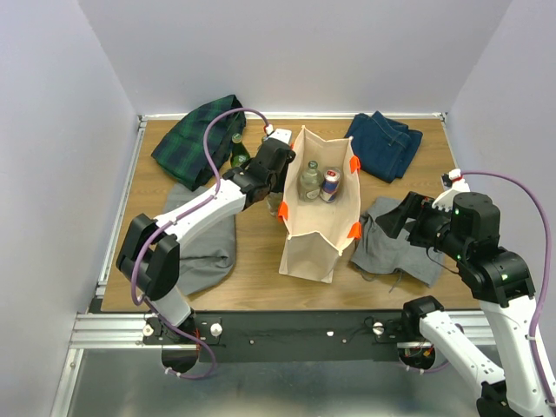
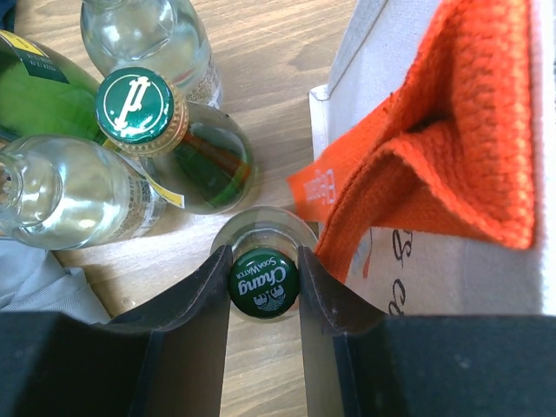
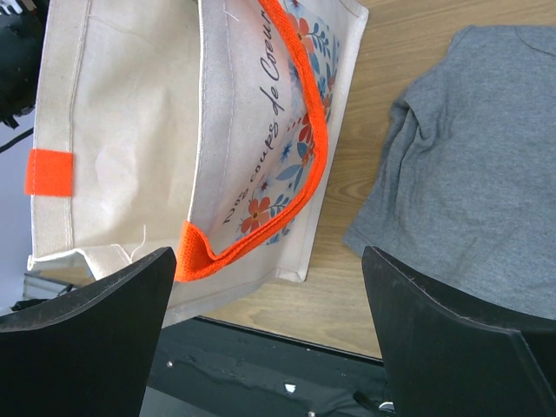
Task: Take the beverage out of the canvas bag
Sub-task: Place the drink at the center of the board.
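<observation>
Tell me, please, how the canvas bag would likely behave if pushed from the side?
The canvas bag has soft-looking cloth walls, so it would probably buckle before sliding. The bottle and can inside likely weigh its base, making tipping less likely.

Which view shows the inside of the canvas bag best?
The top external view: it looks into the open canvas bag, at a bottle and a can. Left wrist shows only its orange handle and wall; right wrist, its printed side and handle.

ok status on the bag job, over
left fingers shut on chang bottle, outside bag. right fingers open, empty. clear bottle, can in bag. handle close beside grip.
</observation>
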